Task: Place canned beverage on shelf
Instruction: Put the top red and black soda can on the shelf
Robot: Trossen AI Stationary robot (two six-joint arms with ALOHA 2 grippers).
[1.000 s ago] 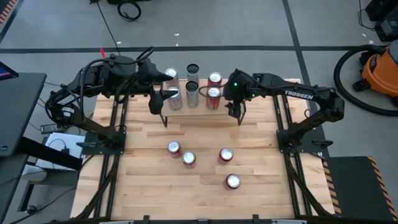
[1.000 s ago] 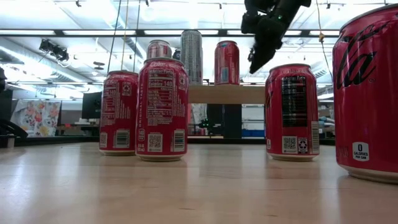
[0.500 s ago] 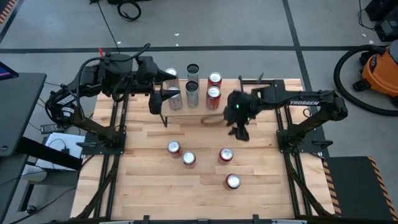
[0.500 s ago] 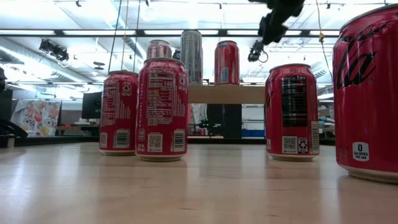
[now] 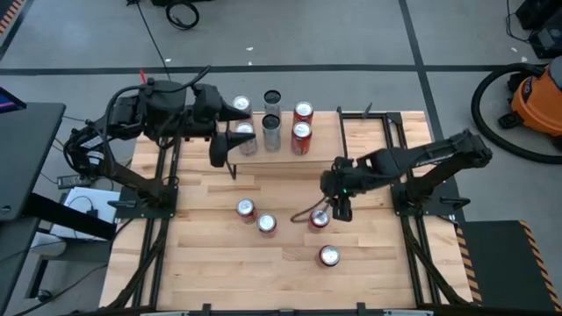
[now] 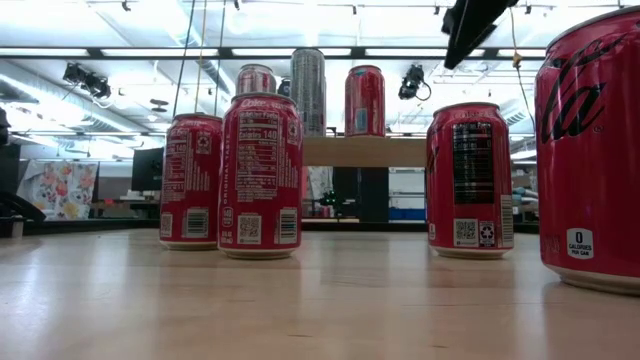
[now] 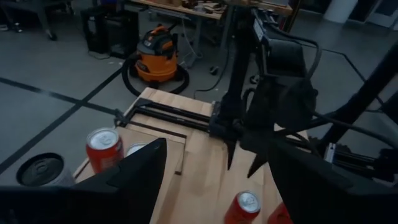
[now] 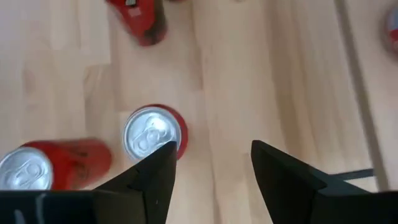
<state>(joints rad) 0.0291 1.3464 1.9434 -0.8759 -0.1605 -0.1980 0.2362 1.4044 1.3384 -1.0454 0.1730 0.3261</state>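
Several red cans stand upright on the wooden table: two [image 5: 246, 209] [image 5: 266, 224] left of centre, one [image 5: 320, 219] at centre right and one [image 5: 329, 255] nearer the front. My right gripper [image 5: 341, 211] hangs open just above and beside the centre-right can [image 8: 153, 132], which stands outside its fingers [image 8: 213, 144]. The shelf [image 5: 283, 156] stands on black legs at the table's far side and carries several red and silver cans [image 5: 301, 133]. By the shelf's left end my left gripper [image 5: 219, 147] is held open and high, with nothing in it [image 7: 216, 142].
Black frame rails [image 5: 399, 167] run along both sides of the table. An orange shop vacuum [image 5: 536, 92] stands on the floor beyond the far right corner. Bare wood lies between the shelf and the loose cans [image 5: 281, 184].
My right gripper has swung from the shelf's right end toward the table's near edge and now hangs over the centre-right can. Its fingers have stayed open. No can has moved.
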